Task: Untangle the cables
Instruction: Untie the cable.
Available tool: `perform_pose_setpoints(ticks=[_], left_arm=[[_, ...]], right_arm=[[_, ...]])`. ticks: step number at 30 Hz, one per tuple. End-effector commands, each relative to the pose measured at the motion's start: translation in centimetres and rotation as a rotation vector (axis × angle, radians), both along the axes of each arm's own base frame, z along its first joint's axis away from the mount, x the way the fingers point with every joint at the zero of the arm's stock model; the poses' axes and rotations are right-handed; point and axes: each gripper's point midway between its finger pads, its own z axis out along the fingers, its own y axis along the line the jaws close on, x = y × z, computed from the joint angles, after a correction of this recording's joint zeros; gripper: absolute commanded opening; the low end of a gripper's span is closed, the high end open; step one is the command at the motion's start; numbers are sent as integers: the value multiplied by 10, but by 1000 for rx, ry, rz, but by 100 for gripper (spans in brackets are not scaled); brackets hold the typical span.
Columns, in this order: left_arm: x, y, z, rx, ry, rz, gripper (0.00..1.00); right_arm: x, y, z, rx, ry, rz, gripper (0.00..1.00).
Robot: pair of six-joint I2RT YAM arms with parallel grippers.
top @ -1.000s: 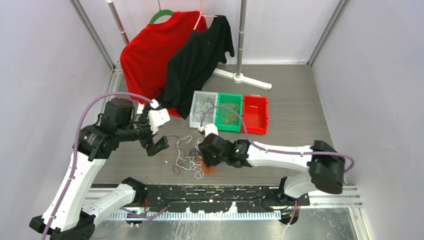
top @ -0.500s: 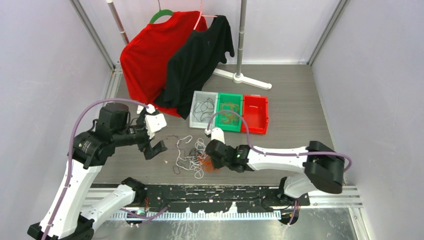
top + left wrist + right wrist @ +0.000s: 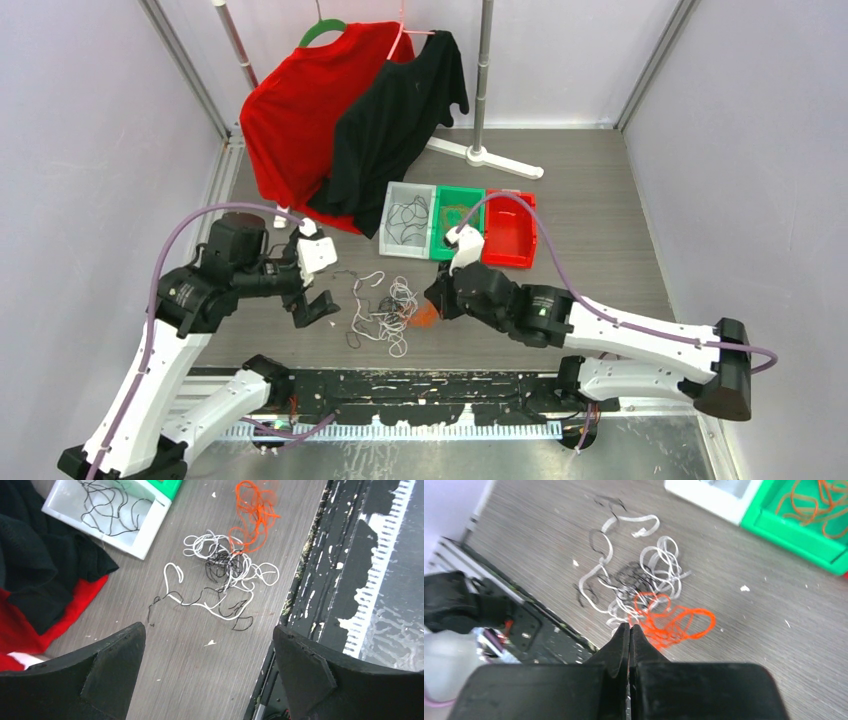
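Observation:
A tangle of white and black cables (image 3: 383, 312) (image 3: 222, 582) (image 3: 631, 577) lies on the grey table near the front edge. An orange cable (image 3: 425, 314) (image 3: 252, 515) (image 3: 676, 622) hangs off its right side, blurred and partly lifted. My right gripper (image 3: 438, 300) (image 3: 629, 626) is shut, and the orange strands run in under its tips, so it grips that cable. My left gripper (image 3: 312, 304) (image 3: 209, 632) hovers wide open to the left of the tangle, with bare table between its fingers.
Three bins stand behind the tangle: a white bin (image 3: 391, 222) (image 3: 146, 534) with black cable, a green bin (image 3: 438, 250) (image 3: 796, 541) with orange-brown cable, and a red bin (image 3: 512, 232). A red shirt (image 3: 290, 110) and a black shirt (image 3: 400, 110) hang behind. The black front rail (image 3: 420, 388) borders the table.
My right gripper has shut on the orange cable and moved up. My left gripper has shifted slightly and stays open.

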Motion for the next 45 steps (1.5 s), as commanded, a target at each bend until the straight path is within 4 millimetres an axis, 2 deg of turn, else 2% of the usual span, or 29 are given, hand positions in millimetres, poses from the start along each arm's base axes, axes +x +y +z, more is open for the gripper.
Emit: perform_pose_setpoints(ticks=[1, 3, 4, 5, 7, 8, 10, 12, 13, 15, 18, 20, 22, 24, 27, 29, 42, 45], left_arm=[[-3, -22, 17, -141, -27, -67, 97], [-6, -31, 24, -214, -23, -79, 97], [-2, -42, 41, -308, -70, -92, 96], [0, -44, 45, -330, -83, -94, 96], [3, -47, 51, -351, -92, -95, 94], [6, -48, 51, -350, -90, -95, 93], [9, -49, 44, -323, -85, -108, 91], [11, -48, 31, -272, -87, -132, 91], [15, -46, 27, -252, -93, -118, 91], [16, -44, 23, -234, -110, -117, 91], [13, -43, 21, -236, -133, -135, 94], [11, -43, 20, -237, -141, -142, 95], [11, -42, 18, -230, -126, -137, 95], [10, -40, 16, -216, -106, -134, 96], [6, -37, 12, -192, -95, -142, 97], [4, -36, 9, -183, -87, -144, 97], [5, -33, 13, -171, -81, -123, 96], [7, -33, 14, -168, -87, -116, 96]], right_arm=[[4, 17, 97, 219, -129, 38, 1], [4, 26, 134, 303, -169, 66, 1], [-5, 44, 180, 419, -207, 154, 1], [-7, 49, 195, 457, -218, 175, 1], [-11, 62, 223, 523, -233, 220, 1], [-13, 68, 231, 542, -233, 234, 1], [-9, 72, 229, 524, -219, 223, 1], [8, 60, 200, 412, -178, 98, 2], [19, 48, 177, 332, -168, 14, 10], [29, 24, 128, 198, -117, -113, 31], [28, -10, 55, 75, -27, -252, 41], [24, -25, 14, 17, 11, -293, 46], [18, -31, -19, -20, 44, -287, 50], [12, -34, -43, -32, 90, -280, 53], [7, -42, -71, -59, 133, -277, 54], [7, -45, -82, -47, 150, -277, 54], [22, -33, -107, 61, 230, -221, 40], [23, -29, -114, 52, 256, -219, 32]])
